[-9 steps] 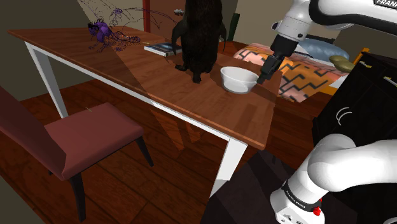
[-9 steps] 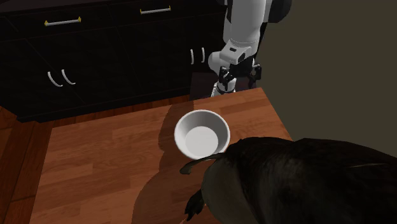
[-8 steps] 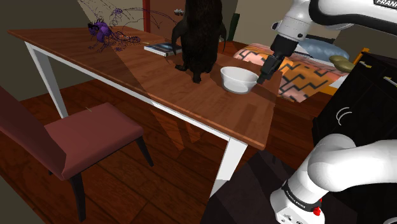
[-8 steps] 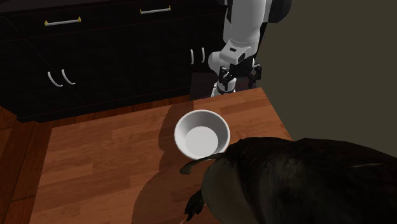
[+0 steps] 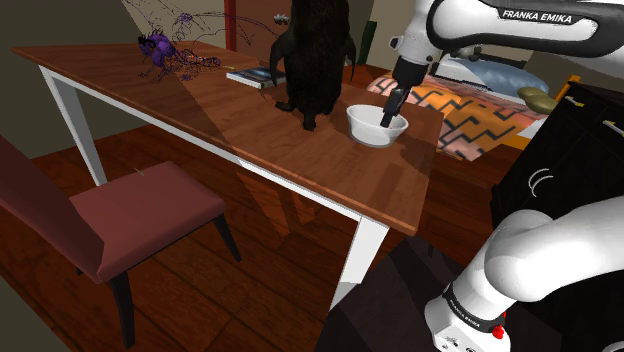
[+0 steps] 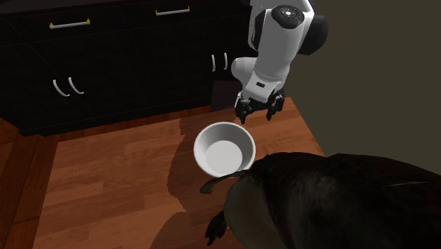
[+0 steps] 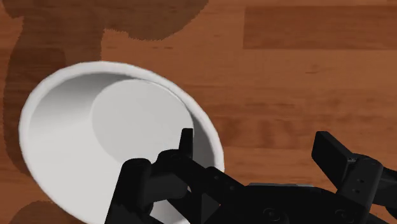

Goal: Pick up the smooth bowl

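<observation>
A smooth white bowl (image 5: 374, 126) (image 6: 225, 148) (image 7: 108, 133) stands upright on the brown wooden table (image 5: 250, 125) near its end, close to a black animal figure. My black gripper (image 5: 390, 113) (image 6: 255, 114) (image 7: 257, 149) hangs just above the bowl's rim on the side toward the table's end. It is open and holds nothing. In the wrist view one finger (image 7: 186, 143) is over the bowl's inside by the rim. The other finger (image 7: 331, 151) is over bare wood outside it.
The tall black animal figure (image 5: 312, 55) (image 6: 332, 201) stands right beside the bowl. A book (image 5: 252, 76) and a purple object (image 5: 158, 47) lie farther along the table. A red chair (image 5: 130, 205), a bed (image 5: 470, 115) and dark cabinets (image 6: 106, 56) surround it.
The arm has swung from beyond the table's end toward the bowl. The gripper now hangs over the bowl's rim. The bowl has not moved.
</observation>
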Controlling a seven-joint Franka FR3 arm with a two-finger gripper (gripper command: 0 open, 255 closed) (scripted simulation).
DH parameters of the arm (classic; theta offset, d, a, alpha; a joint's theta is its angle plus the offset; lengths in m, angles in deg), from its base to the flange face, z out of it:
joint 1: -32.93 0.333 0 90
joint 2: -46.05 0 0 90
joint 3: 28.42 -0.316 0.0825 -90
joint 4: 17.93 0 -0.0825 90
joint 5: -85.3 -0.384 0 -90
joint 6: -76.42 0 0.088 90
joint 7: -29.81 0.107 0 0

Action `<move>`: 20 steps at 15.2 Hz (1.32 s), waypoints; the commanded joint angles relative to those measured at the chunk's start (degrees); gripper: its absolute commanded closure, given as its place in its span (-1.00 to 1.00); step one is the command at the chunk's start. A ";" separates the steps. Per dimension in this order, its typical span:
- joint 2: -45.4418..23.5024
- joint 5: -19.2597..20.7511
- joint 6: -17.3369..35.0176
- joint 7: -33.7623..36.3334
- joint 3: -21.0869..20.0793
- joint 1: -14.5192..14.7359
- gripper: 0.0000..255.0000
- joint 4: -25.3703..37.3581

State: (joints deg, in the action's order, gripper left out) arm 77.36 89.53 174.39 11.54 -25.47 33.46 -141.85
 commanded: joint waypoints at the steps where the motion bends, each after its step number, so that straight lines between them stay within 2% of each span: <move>1: -4.38 2.15 1.46 -2.40 -0.15 0.30 -1.00 2.95; 4: -9.07 4.49 3.21 -4.77 -0.41 0.55 -1.00 5.98; 11: -8.65 4.77 8.94 -4.06 -0.25 0.48 -1.00 -0.22; 13: -8.65 4.77 8.94 -4.06 -0.25 0.48 -1.00 -0.22; 14: -8.66 4.77 8.94 -4.05 -0.25 0.48 1.00 -0.21; 20: -8.61 4.76 8.86 -4.02 -0.28 0.49 1.00 -0.19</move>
State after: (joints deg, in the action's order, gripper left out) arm 68.77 94.30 183.28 7.51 -25.75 33.95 -142.01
